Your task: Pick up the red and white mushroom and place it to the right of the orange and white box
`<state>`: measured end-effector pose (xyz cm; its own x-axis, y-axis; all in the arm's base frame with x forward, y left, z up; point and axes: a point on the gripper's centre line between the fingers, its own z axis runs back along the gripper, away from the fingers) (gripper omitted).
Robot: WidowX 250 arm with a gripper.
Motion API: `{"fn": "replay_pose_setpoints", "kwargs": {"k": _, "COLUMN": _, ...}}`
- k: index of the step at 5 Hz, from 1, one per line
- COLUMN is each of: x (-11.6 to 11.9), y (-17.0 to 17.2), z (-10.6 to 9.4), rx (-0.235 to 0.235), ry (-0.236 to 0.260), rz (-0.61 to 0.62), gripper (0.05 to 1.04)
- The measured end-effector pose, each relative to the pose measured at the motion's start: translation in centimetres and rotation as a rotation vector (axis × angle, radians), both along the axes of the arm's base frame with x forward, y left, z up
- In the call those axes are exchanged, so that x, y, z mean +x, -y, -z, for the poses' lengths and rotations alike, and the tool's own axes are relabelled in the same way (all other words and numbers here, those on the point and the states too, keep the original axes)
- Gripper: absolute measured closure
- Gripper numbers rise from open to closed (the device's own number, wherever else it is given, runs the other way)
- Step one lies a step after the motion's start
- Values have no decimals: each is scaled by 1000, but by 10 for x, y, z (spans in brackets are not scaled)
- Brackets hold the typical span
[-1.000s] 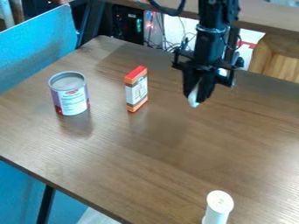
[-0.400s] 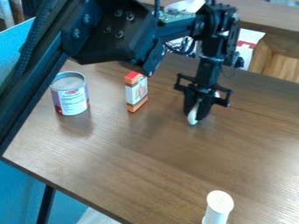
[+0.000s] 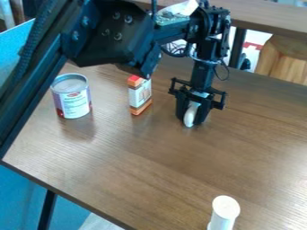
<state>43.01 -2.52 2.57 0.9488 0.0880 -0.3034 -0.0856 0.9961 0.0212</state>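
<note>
Gripper [image 3: 191, 122] directed downward, a white object [image 3: 190, 115] clasped.
The arm [image 3: 111, 33] was extended from the upper left over the table [image 3: 156, 157].

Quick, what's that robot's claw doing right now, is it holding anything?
Gripper: closed on a small white object, exact kind unclear.

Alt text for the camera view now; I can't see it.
Black gripper holding a white object over a brown table; an upright orange-and-white box and a can stand left of it in the picture, a white cylinder at the bottom edge.
</note>
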Motion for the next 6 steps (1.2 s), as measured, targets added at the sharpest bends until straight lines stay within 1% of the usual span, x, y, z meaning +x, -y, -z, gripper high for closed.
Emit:
{"fn": "replay_pose_setpoints", "kwargs": {"k": 1, "x": -9, "y": -2, "z": -5, "rx": -9, "ry": 35, "rz": -15, "gripper": 137}}
{"fn": "replay_pose_setpoints", "kwargs": {"k": 2, "x": -16, "y": -2, "z": -40, "rx": -13, "ry": 119, "rz": -24, "gripper": 74}}
{"fn": "replay_pose_setpoints", "kwargs": {"k": 3, "x": -28, "y": -5, "z": -66, "rx": 3, "ry": 184, "rz": -19, "gripper": 79}}
{"fn": "replay_pose_setpoints", "kwargs": {"k": 4, "x": -53, "y": -1, "z": -84, "rx": 52, "ry": 250, "rz": 37, "gripper": 82}}
{"fn": "replay_pose_setpoints", "kwargs": {"k": 5, "x": -82, "y": 27, "z": -85, "rx": 11, "ry": 277, "rz": 115, "gripper": 82}}
{"fn": "replay_pose_setpoints", "kwargs": {"k": 6, "x": -98, "y": 57, "z": -76, "rx": -36, "ry": 283, "rz": 178, "gripper": 82}}
